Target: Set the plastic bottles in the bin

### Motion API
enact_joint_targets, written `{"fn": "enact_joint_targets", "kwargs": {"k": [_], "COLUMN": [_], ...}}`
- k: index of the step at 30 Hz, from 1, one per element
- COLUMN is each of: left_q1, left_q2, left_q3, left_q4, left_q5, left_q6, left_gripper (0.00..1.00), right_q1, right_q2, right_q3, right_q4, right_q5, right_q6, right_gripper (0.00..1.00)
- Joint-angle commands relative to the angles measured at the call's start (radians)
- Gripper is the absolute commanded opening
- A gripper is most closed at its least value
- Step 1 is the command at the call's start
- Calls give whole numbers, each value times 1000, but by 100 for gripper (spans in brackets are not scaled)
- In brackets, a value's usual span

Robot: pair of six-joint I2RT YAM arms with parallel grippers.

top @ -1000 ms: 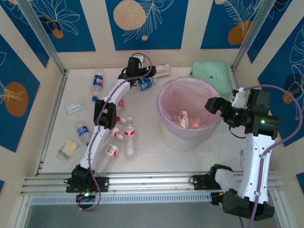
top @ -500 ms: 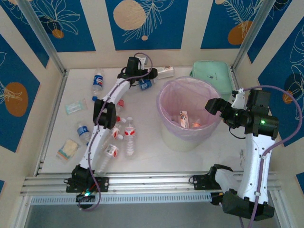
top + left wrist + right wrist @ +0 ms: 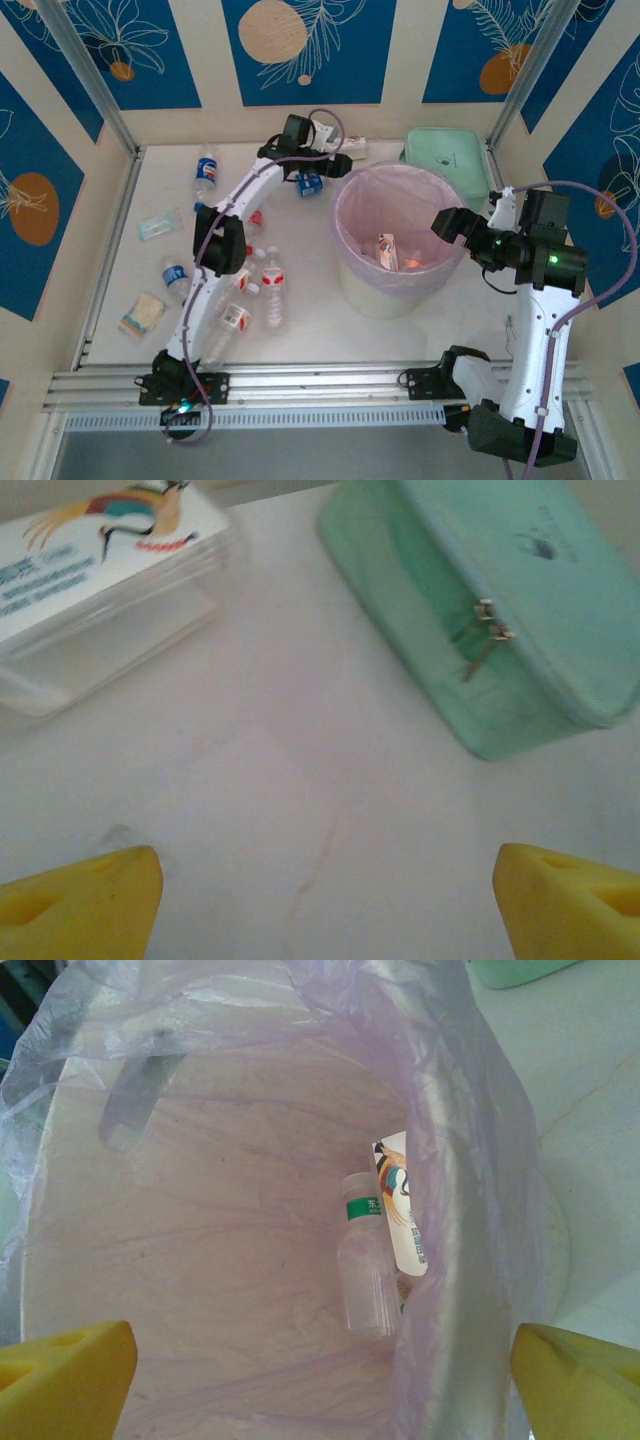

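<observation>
- The left gripper (image 3: 320, 910) has its jaws spread wide with nothing between them, only bare table (image 3: 300, 780). Ahead and to the right of the jaws lies a mint green case (image 3: 500, 610); ahead and to the left is a clear box (image 3: 110, 570) with a printed label.
- The right gripper (image 3: 320, 1380) is just as wide and empty, poised over the bin (image 3: 200, 1210). Below and ahead of its jaws a green-labelled bottle (image 3: 365, 1275) lies on the bottom, touching a printed carton (image 3: 398, 1210).
- Most of the plastic bottles (image 3: 272, 280) lie on the table well behind the left jaws, beside that arm's lower links. A blue-capped bottle (image 3: 308, 184) sits just behind the jaws, close to the wrist.
- Handling, as a judgement: the bottles look light and thin-walled, with smooth round sides — likely to roll or squirt out of a pinch. The best hold is probably across the labelled body at mid-length, not at the cap or the tapered neck.
- Hard to make out: the left arm covers some bottles, so their count is unsure. Whether any hold liquid cannot be told. Both wrist views cut the fingers off to their tips. Bag folds hide part of the bin's floor.
</observation>
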Motion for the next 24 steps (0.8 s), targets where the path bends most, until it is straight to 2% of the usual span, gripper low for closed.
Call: {"fn": "enact_joint_targets", "kwargs": {"k": [1, 5, 8, 11, 17, 24], "left_q1": [3, 10, 22, 41, 83, 125], "left_q2": [-126, -129, -96, -34, 176, 286], "left_q3": [-72, -75, -80, -65, 198, 238], "left_q4": [61, 62, 118, 228, 216, 329], "left_q5": [-44, -246, -328, -322, -320, -263], "left_q6": [40, 92, 88, 48, -113, -383], "left_gripper": [85, 88, 91, 92, 92, 91], "right_q1": [5, 5, 5, 5, 7, 17], "right_q2": [-15, -17, -17, -21, -30, -49], "right_q3": [9, 3, 6, 6, 11, 2], "right_q4": [-17, -16, -19, -23, -59, -70], "right_q5": [-8, -9, -9, -11, 1, 18], "right_q6": [3, 1, -1, -2, -24, -24], "right_gripper": [96, 96, 96, 96, 96, 96]}}
